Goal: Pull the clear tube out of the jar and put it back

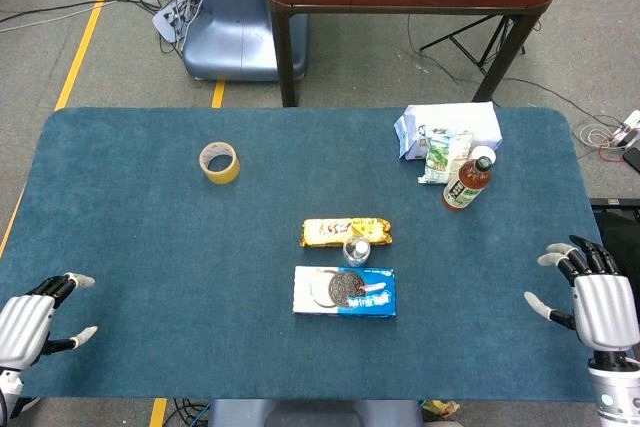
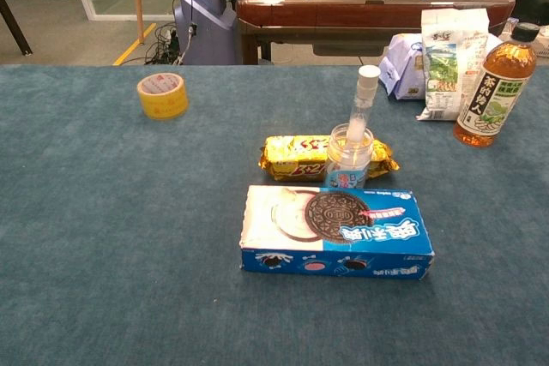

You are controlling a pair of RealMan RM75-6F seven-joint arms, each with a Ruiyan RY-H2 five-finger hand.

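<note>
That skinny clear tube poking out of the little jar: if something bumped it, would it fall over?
Probably it would wobble. The clear tube leans against the rim of the jar, most of its length above it. The jar looks small and light, so a hard knock might tip both. The tube seems stiff and smooth, likely slippery to pinch.
</note>
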